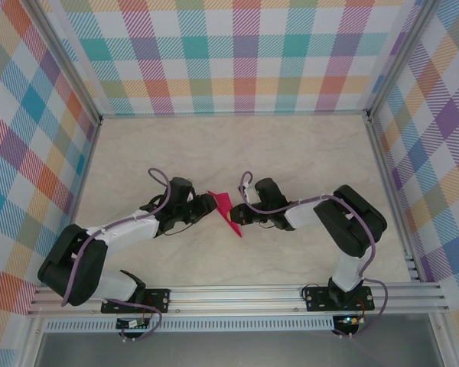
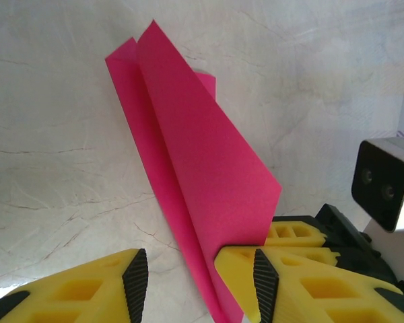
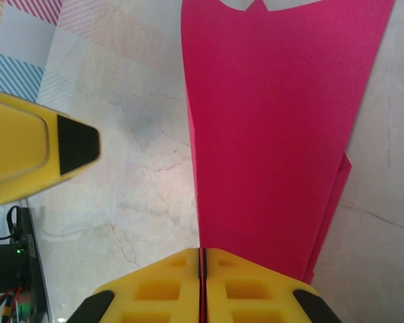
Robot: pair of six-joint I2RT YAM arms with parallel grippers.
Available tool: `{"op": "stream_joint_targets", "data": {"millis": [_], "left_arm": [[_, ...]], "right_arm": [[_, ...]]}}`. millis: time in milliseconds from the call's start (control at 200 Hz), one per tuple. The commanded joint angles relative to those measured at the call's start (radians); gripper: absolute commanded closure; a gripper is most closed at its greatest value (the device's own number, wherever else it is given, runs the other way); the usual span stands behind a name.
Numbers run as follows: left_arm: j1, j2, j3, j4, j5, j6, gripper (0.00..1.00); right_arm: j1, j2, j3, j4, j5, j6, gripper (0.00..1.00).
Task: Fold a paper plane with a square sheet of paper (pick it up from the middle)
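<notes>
Judged mid-fold. Your left gripper (image 2: 200, 279) stands half spread astride the paper (image 2: 202, 155), gripping nothing. That narrow wedge, between both grippers over mid-table, runs far-left to near-right from above, point aimed away from the left gripper. Your right gripper (image 3: 202, 259) is clamped on its long side edge. Next: close left squarely, then crease.

We are seeing the pink paper (image 3: 276, 128) cut off by the right wrist view's top edge; the right gripper (image 3: 203, 259) is covering its pinched edge. From above, its folds are looking too small to read.
</notes>
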Motion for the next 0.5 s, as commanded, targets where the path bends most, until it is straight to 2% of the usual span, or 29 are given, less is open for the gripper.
{"op": "stream_joint_targets", "data": {"millis": [0, 240, 495], "left_arm": [[-0.013, 0.022, -0.007, 0.063, 0.007, 0.027, 0.53], [-0.031, 0.064, 0.011, 0.083, 0.006, 0.032, 0.56], [-0.042, 0.126, 0.038, 0.122, 0.013, 0.04, 0.64]], "right_arm": [[-0.011, 0.021, 0.041, -0.032, -0.056, 0.047, 0.91], [-0.017, 0.041, 0.044, -0.041, -0.087, 0.091, 0.9], [-0.021, 0.062, 0.047, -0.042, -0.103, 0.128, 0.9]]}}
